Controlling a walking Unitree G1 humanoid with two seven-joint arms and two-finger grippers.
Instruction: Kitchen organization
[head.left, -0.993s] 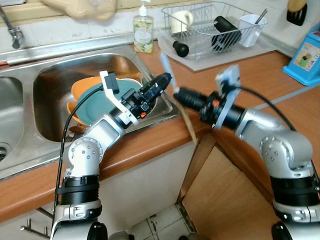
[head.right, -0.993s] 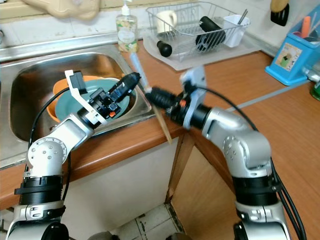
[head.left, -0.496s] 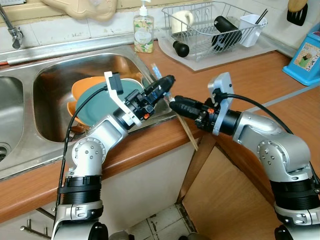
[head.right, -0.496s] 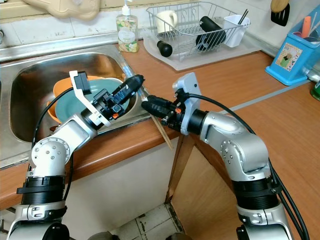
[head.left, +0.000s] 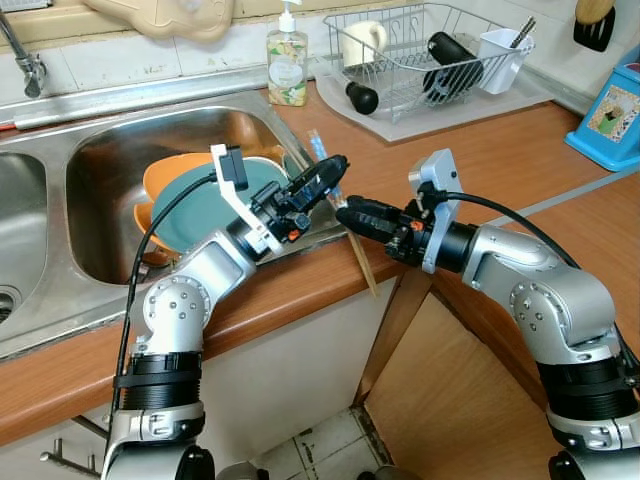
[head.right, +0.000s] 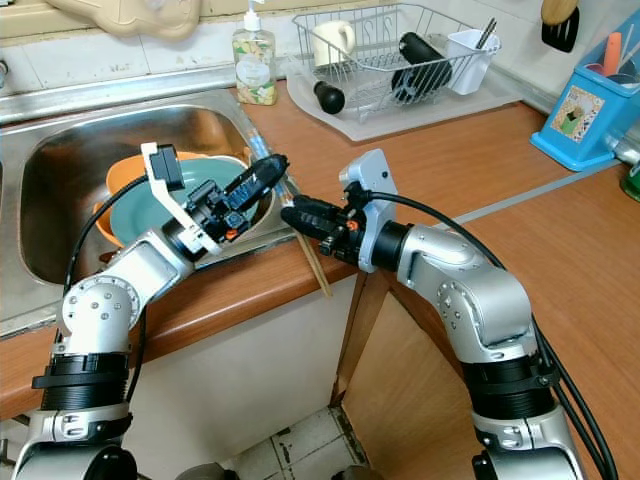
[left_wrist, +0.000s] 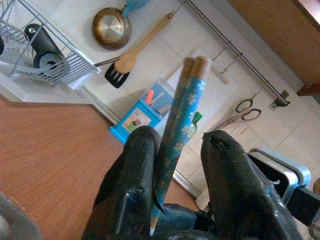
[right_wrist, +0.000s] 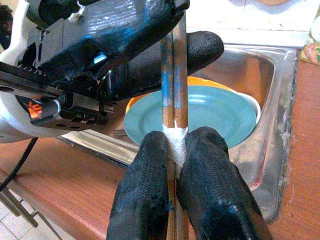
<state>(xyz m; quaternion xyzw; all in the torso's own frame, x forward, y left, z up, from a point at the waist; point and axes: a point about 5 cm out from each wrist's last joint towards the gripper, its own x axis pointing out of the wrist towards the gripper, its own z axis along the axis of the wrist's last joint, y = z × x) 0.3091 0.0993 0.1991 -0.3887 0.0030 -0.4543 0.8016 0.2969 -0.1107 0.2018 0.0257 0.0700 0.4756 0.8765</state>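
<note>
The chopsticks (head.left: 345, 215), a pair with blue flowered tops and bare wooden ends, hang slantwise over the front edge of the counter (head.left: 500, 160), just off the right corner of the sink (head.left: 120, 160). The right gripper (head.left: 343, 213) has its two black fingers pinched together on them around a white band, while the left gripper (head.left: 335, 167) reaches in from the sink side with the blue ends lying between its fingers, which stand slightly apart (from its wrist camera the sticks lean against one finger and a gap shows beside the other). Both grippers meet over the counter edge, almost touching. In the steel sink a teal plate (head.left: 200, 205) sits on top of an orange bowl (head.left: 165, 175). The counter is reddish-brown wood, turning a corner to the robot's right. At the back stands a soap bottle (head.left: 287, 62) beside a wire dish rack (head.left: 420, 50) on a pale mat, holding a mug, a dark bottle and a white cup. A blue box (head.left: 612, 115) stands at the far right. The wall is pale tile, with a rail carrying scissors (left_wrist: 248, 104), a spatula and a small pan. Below the counter edge shows tiled floor (head.left: 320, 445).
</note>
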